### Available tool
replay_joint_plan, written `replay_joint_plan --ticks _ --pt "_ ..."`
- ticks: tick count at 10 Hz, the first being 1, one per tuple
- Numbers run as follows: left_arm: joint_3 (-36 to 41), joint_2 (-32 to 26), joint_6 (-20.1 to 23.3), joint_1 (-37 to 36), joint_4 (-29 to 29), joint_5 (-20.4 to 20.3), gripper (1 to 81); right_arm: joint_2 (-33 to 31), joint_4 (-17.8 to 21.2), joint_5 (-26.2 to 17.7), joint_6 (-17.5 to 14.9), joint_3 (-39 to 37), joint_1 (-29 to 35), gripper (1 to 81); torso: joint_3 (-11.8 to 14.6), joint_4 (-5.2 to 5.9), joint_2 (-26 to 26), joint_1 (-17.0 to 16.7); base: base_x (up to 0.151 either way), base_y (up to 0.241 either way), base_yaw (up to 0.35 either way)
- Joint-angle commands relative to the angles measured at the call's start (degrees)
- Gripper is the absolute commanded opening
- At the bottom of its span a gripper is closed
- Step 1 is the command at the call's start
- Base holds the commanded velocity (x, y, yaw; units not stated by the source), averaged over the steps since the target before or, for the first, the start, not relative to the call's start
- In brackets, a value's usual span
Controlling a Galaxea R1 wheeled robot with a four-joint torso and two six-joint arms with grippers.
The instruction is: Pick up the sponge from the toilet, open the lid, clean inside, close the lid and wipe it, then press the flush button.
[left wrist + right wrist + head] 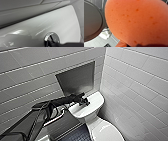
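This looks like the last step: pressing the flush button. In the head view the lid lies flat on the bowl, so the toilet is closed up.

The left arm comes in from about 8 o'clock and reaches over the white tank cover. The left gripper sits low over the middle of that cover. I cannot tell if this gripper is spread wide or squeezed together.

In the left wrist view the flush button is very close. It is a small round dark button with a shiny ring, set in the smooth white cover. A dark tip of the gripper lies right over the edge of the button. It looks like it is touching it or just about to, but I cannot tell which.

I think the next move needs a short, straight push down onto the middle of the button. The cover is glossy, so a push from the side could slide off. It should be firm but not hard.

The sponge is orange-red with little darker dots. It hangs very close to the right wrist camera, with wall tiles behind it. So I think the right gripper is clenched around it, though I see little of the grip itself.

In the head view the lid is at about 5 o'clock from the left gripper. A grey wall niche is at about 11 o'clock from it. The dark floor is at 6 o'clock.
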Motion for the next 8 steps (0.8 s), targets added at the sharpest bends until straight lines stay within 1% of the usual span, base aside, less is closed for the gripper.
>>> replay_joint_plan --ticks 1,2,3,5,8 --pt "-1.3 0.8 0.5 -8.6 0.9 1.9 1.0 -0.7 -1.0 -4.3 0.0 2.0 -1.4 1.0 -3.0 0.00 0.0 0.0 0.000 0.000 0.000" --pt "-2.3 1.6 0.6 -8.3 0.9 1.9 1.0 -0.7 -1.1 -4.3 0.0 2.0 -1.4 1.0 -3.5 0.00 0.0 0.0 0.000 0.000 0.000" --pt "-3.1 2.3 0.9 -7.9 0.9 1.9 1.0 -0.4 -1.1 -4.3 -0.1 1.8 -1.4 1.0 -0.9 0.00 0.0 0.0 0.000 0.000 0.000" --pt "-3.5 3.6 0.9 -6.5 2.6 2.1 1.0 0.1 -1.2 -4.3 -0.1 1.6 -1.4 1.0 -1.8 0.00 0.0 0.0 0.000 0.000 0.000" --pt "-2.9 3.0 0.9 -7.8 2.3 2.3 1.0 0.5 -1.2 -4.3 -0.1 1.2 -1.1 1.0 -1.8 0.00 0.0 -0.1 0.000 0.000 0.000"
